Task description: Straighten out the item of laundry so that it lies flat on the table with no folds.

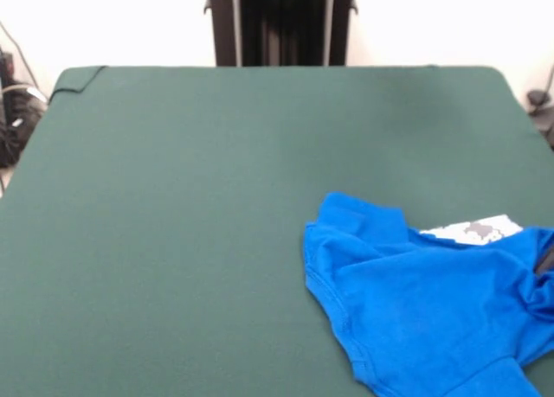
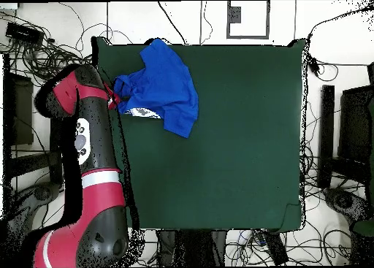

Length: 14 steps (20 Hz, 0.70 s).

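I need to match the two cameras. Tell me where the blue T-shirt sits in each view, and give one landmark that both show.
Front view: the T-shirt lies crumpled at the lower right, running off the bottom and right edges.
Overhead view: it lies bunched at the table's upper left corner, beside the red arm.
Shared landmark: the green table.

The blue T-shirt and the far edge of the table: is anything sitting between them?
Nothing. In the front view only bare green table lies between the crumpled blue T-shirt and its far edge.
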Tool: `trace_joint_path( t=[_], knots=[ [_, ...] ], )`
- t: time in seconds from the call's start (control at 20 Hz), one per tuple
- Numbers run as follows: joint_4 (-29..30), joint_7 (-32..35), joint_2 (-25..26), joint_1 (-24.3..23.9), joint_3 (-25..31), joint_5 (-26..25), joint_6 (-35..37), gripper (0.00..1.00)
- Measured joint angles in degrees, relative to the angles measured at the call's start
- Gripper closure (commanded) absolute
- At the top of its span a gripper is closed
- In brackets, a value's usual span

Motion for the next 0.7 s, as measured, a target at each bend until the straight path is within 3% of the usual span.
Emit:
trace_joint_path(
  t=[0.15, 0.55, 0.7],
  knots=[
    [0.0, 0.0, 0.0, -0.1, 0.0, 0.3, 0.0, 0.00],
    [1.8, 0.0, -1.5, -5.0, 3.8, 9.0, 0.8, 0.00],
    [4.2, 0.0, -2.9, -6.0, 4.0, 9.5, 0.6, 0.00]
  ],
)
